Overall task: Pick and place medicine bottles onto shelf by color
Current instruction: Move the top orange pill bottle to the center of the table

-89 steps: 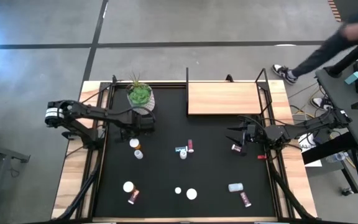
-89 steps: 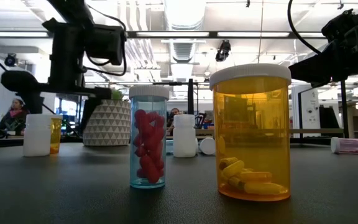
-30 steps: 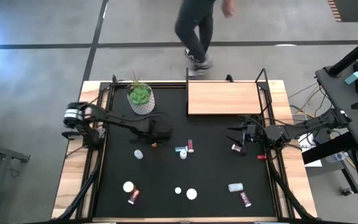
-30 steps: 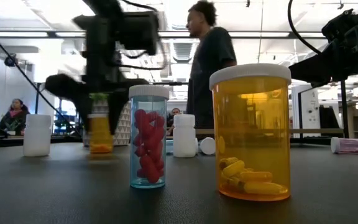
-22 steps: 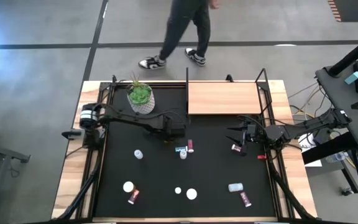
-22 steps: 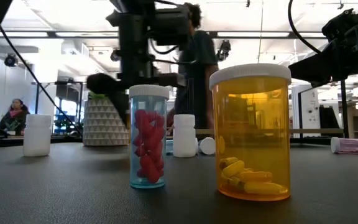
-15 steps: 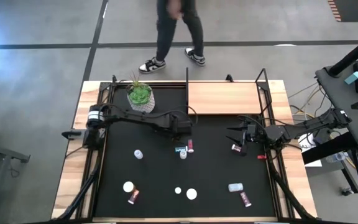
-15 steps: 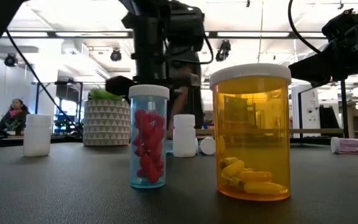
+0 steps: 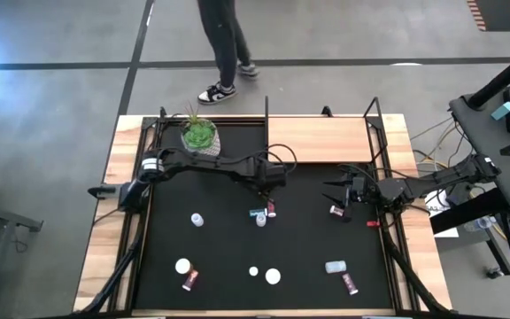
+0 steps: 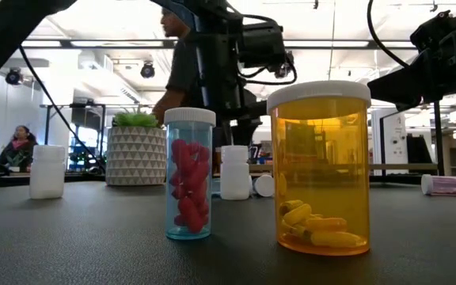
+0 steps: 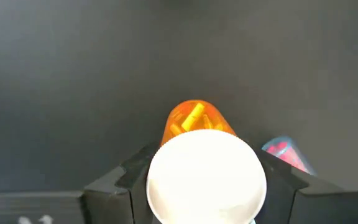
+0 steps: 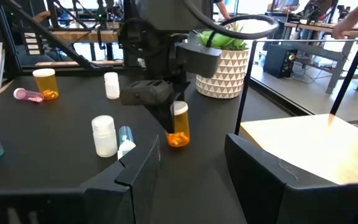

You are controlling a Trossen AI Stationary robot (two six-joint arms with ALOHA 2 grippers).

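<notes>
Carried from the plant's side toward centre, the orange bottle [image 11: 194,121] now hangs clamped in the left gripper [image 9: 270,180], above the mat [image 9: 308,239] at the shelf's [image 9: 319,140] seven o'clock. At three o'clock the right gripper [image 9: 336,194] waits, fingers apart, empty. A person [image 9: 222,40] walks beyond the table.

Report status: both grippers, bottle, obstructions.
Left gripper shut on orange bottle, airborne mid-table. Right gripper idle beside shelf. Nothing blocks the shelf.
</notes>
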